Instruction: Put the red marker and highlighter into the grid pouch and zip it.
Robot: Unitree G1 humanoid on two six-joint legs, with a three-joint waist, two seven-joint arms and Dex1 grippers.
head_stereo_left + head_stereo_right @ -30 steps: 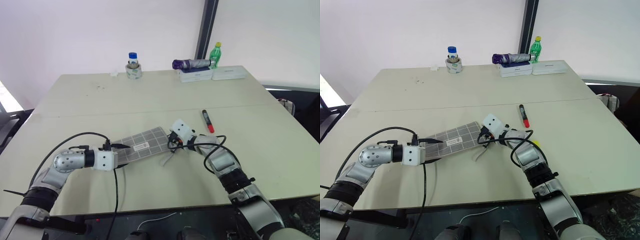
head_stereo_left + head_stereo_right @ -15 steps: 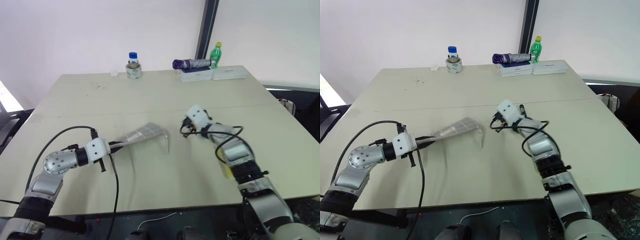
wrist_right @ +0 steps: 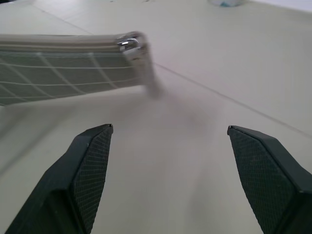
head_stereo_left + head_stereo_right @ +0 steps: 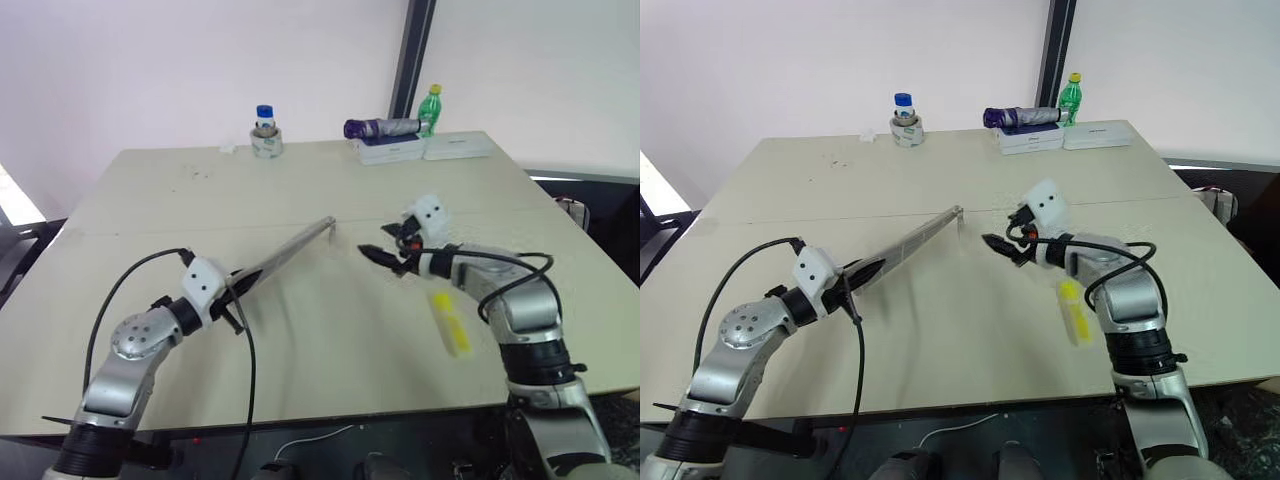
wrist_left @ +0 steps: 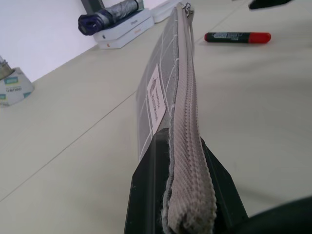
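Clamping grid pouch (image 4: 290, 252) end, left claw (image 4: 232, 293) lifts it off table (image 4: 300, 330); right claw (image 4: 385, 258) spread wide, empty, near zipper end; highlighter (image 4: 450, 322) beside right arm.

Grey grid-lined fabric pouch (image 5: 161, 92): we count one
Black, red-ended marker (image 5: 237, 37): one
Chunky yellow highlighter (image 4: 450, 322): one
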